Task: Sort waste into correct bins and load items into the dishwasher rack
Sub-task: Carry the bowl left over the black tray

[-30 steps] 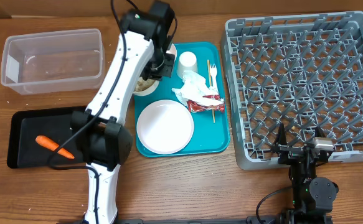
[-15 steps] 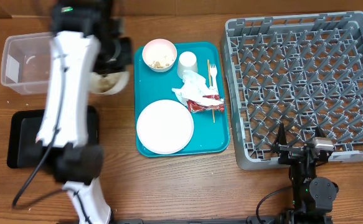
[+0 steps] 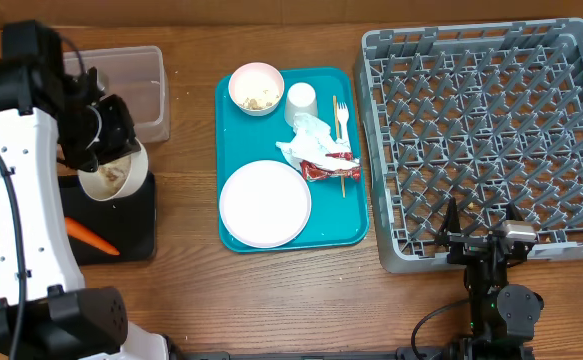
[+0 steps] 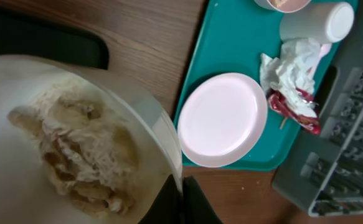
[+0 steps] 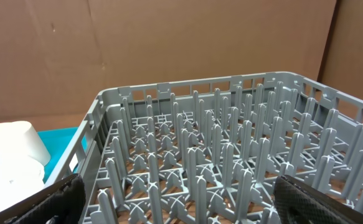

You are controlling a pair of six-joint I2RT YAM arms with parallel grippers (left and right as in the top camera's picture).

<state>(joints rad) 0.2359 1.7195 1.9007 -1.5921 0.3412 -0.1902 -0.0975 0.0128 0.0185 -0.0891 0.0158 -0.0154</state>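
Note:
My left gripper (image 3: 114, 158) is shut on the rim of a small white bowl (image 3: 111, 177) holding pale rice-like scraps (image 4: 75, 149), and holds it tilted over the black tray (image 3: 139, 222). An orange carrot (image 3: 91, 237) lies in that tray. The clear tub (image 3: 141, 85) is behind, partly hidden by the arm. On the teal tray (image 3: 356, 215) are the second bowl (image 3: 256, 88), cup (image 3: 301, 103), fork (image 3: 341, 115), napkin (image 3: 311, 138), red wrapper (image 3: 323, 168), stick (image 3: 343, 180) and plate (image 3: 264, 203). My right gripper (image 3: 481, 235) is open at the grey rack's (image 3: 491, 120) front edge.
The left arm's white link (image 3: 26, 220) crosses the black tray's left part. The rack's upright pegs (image 5: 231, 155) fill the right wrist view, with a cardboard wall behind. Bare wooden table (image 3: 301, 290) lies in front of the teal tray.
My left arm lifted the bowl of scraps off the teal tray, swung it left past the clear tub, and now holds it over the black tray. The right arm has not moved.

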